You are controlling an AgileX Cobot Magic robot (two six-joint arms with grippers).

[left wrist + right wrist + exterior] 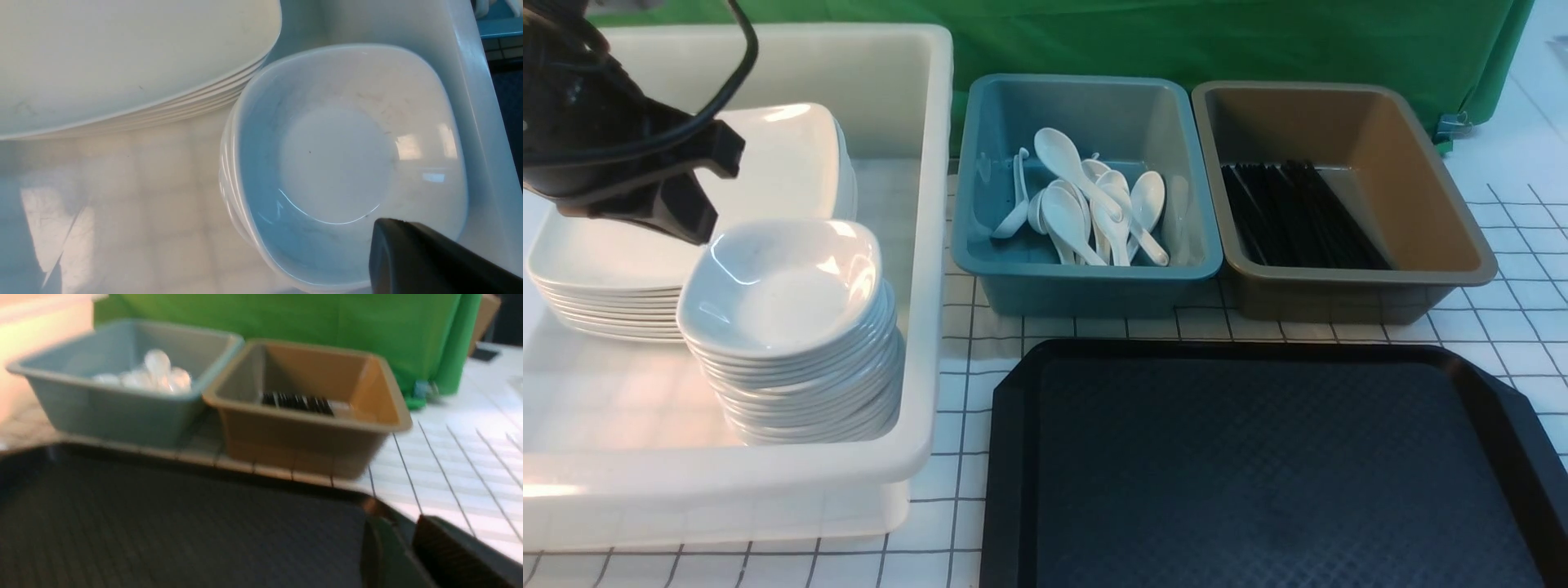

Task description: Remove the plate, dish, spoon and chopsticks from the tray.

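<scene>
A: Largest first. White tub [923,245] sits under the left end effector [698,200], which hangs above the stack of small dishes [792,327]. The plate [784,163] tops its own stack just behind that end effector.

B: State of the left one?

A: Closed, holding nothing. Left wrist view shows one dark finger [429,261] over the top dish's rim, dish sitting free on the stack.

B: Tray?

A: The tray [1258,465] is bare in every view, below and inboard of the right end effector [398,555]. Nothing on its surface.

B: Right one?

A: Only its fingertips show in the right wrist view, over the tray's corner. There's a narrow gap between them and nothing in it; can't tell whether it counts as open.

B: Small items?

A: Teal bin [1086,196] ahead of the right end effector holds the spoon [1070,163] among others. Brown bin [1339,204] beside it holds the chopsticks [1298,216], lying flat.

B: Step?

A: Judging by the bare tray, clearing looks finished. Next move probably just calls for drawing the left arm back to the left, away from the dishes, and retracting both.
</scene>
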